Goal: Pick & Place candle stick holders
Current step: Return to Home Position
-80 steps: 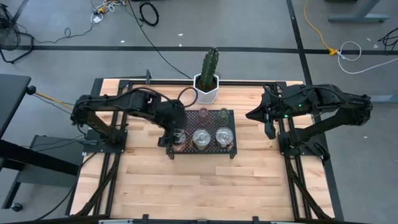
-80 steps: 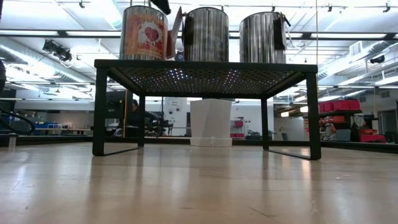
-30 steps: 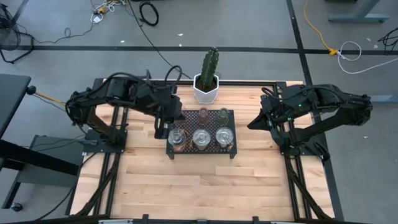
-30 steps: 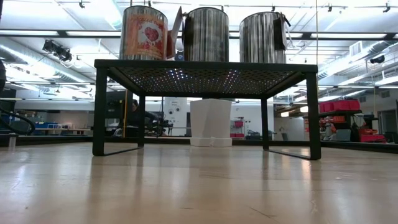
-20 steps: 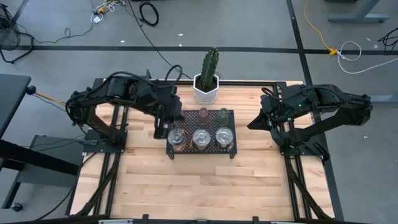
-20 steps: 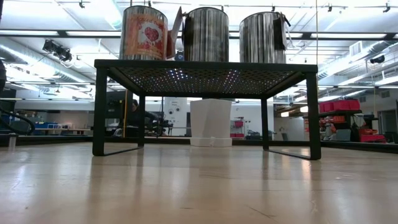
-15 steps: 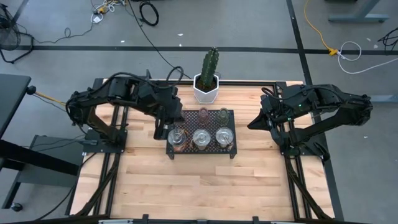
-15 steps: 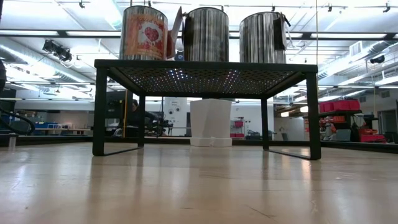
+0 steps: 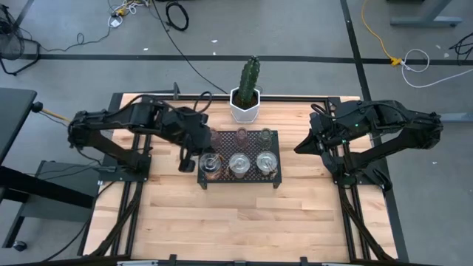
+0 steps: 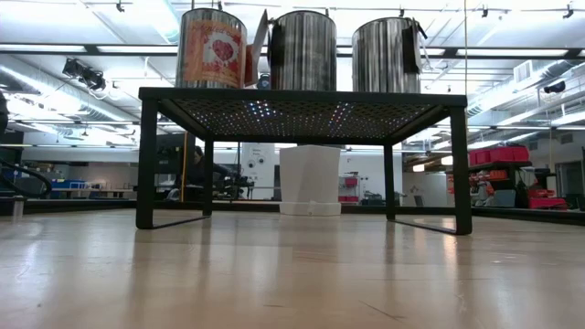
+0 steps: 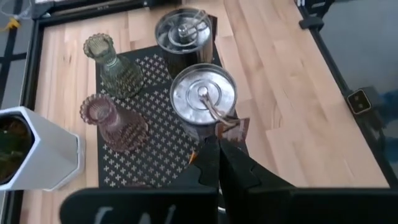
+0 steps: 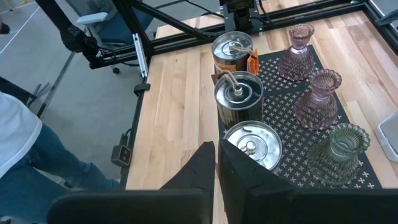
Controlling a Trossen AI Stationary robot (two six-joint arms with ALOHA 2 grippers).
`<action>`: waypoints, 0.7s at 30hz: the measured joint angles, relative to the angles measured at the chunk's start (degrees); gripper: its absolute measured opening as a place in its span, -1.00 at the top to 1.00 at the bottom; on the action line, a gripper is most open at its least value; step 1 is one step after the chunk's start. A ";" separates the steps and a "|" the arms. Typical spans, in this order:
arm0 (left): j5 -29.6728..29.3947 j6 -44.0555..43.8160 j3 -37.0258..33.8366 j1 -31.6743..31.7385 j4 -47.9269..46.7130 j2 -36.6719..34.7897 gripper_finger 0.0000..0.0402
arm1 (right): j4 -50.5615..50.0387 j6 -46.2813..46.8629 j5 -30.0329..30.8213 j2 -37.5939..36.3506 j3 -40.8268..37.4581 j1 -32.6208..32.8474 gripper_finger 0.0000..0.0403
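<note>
Left of the black mesh shelf (image 9: pixel 275 134), my left gripper (image 9: pixel 184 161), closed and empty, is still close beside the silver candle holders (image 9: pixel 238 164), right gripper (image 9: pixel 300 146) waiting closed.

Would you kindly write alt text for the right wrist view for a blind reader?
Three silver tins stand in a row on a black mesh shelf beside three tinted glass holders. The right gripper, jaws shut, hangs short of the nearest tin; a person in jeans stands beside the table.
</note>
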 joint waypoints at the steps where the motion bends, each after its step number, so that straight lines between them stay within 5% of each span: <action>1: 0.01 0.00 -1.97 0.00 1.58 -1.09 0.99 | 0.02 0.00 0.00 0.00 0.00 0.00 0.89; 21: -0.04 -5.57 -35.36 0.00 19.61 -26.62 0.99 | 4.60 0.00 0.01 0.07 0.00 0.00 0.89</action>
